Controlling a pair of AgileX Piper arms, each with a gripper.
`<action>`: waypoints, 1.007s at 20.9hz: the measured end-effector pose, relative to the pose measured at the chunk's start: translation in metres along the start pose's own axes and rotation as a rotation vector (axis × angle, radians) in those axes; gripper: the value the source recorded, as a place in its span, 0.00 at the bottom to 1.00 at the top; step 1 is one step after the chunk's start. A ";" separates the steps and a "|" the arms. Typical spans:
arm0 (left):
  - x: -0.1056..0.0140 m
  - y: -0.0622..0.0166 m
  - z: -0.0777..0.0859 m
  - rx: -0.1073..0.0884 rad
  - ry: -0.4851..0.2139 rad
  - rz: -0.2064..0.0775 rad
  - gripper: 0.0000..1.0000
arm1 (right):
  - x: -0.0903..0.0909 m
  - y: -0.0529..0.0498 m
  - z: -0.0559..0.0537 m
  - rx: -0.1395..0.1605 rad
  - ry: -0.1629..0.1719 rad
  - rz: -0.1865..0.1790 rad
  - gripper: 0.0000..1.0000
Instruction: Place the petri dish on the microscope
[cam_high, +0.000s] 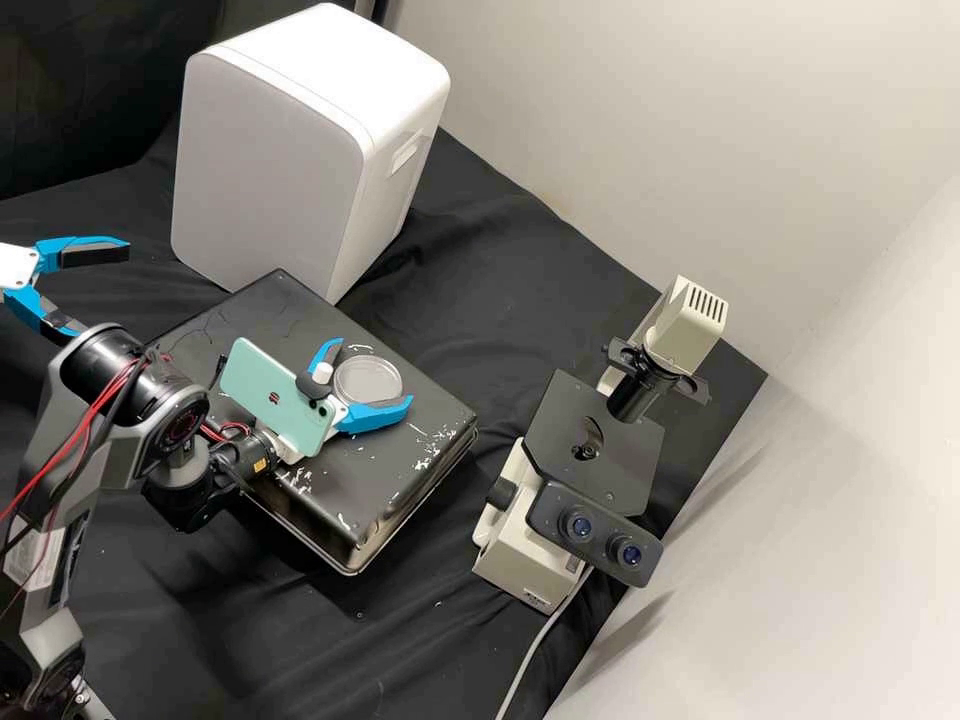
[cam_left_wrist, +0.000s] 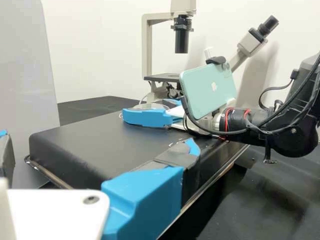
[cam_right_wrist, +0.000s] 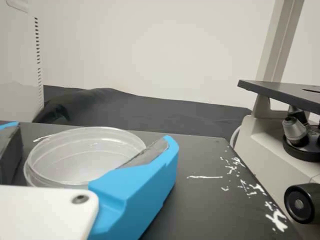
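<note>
The petri dish (cam_high: 368, 379) is lying flat on the black raised platform (cam_high: 330, 480). It is sitting apart from the microscope (cam_high: 560, 520), which is standing on the tabletop (cam_high: 500, 270) just beside the platform. The right gripper (cam_high: 370, 377) is sitting low over the platform with its jaws released, one blue finger resting on each side of the dish rim. A mint-green phone (cam_high: 272, 392) is riding on that wrist. The left gripper (cam_high: 97, 288) is hanging off the platform's left side in the high view, jaws released and grasping nothing. A white cabinet (cam_high: 300, 140) is standing behind the platform.
</note>
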 end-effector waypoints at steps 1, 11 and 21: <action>0.000 0.0000 0.000 0.000 0.000 0.000 1.00 | 0.000 0.000 0.000 0.000 0.001 -0.001 0.00; 0.000 0.0000 0.000 0.000 0.000 0.000 1.00 | 0.000 0.000 0.000 0.004 0.001 -0.001 0.00; 0.000 0.0000 0.000 0.000 0.000 0.000 1.00 | -0.002 0.004 0.001 0.018 0.004 0.007 0.00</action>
